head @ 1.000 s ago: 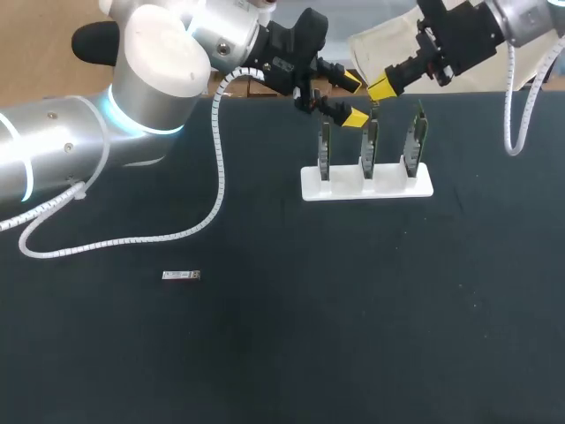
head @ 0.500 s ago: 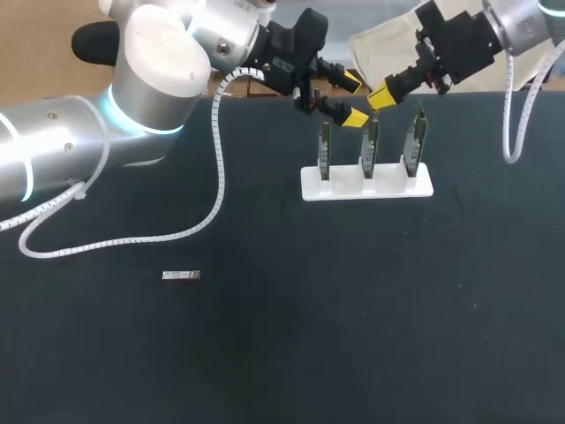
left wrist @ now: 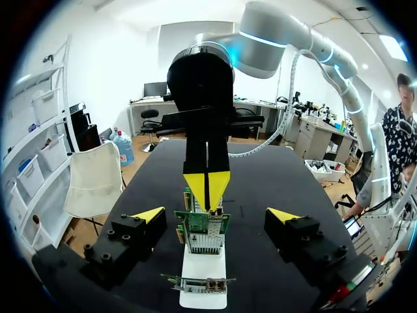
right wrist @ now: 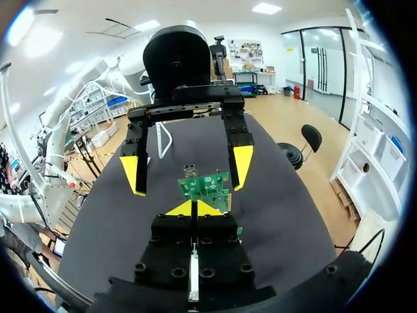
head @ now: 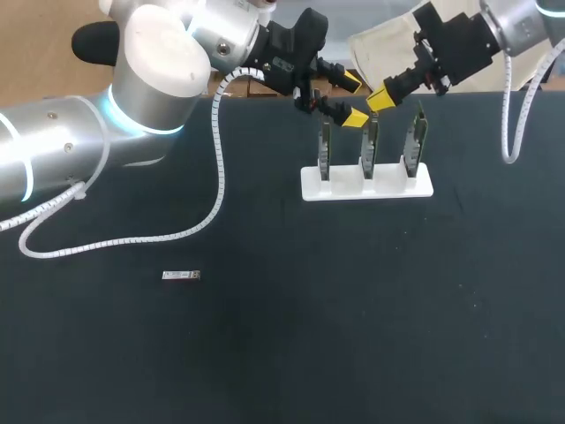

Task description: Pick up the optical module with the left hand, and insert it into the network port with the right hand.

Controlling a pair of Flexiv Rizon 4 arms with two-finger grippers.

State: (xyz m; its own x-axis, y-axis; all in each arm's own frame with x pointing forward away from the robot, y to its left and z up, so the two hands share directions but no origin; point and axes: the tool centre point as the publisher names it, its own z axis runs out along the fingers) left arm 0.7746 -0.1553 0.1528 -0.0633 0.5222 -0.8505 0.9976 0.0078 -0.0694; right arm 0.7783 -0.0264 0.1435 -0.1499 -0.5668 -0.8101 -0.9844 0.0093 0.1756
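Black desk (head: 282,353): optical module (head: 181,276) lies well apart from white card rack (head: 366,184) — our left jaws wide, right jaws closed, both above rack.

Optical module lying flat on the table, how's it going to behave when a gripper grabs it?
The optical module looks like a small metal bar, so probably rigid and light. It lies flat on the table, so unlikely to roll, though a nudge might slide it.
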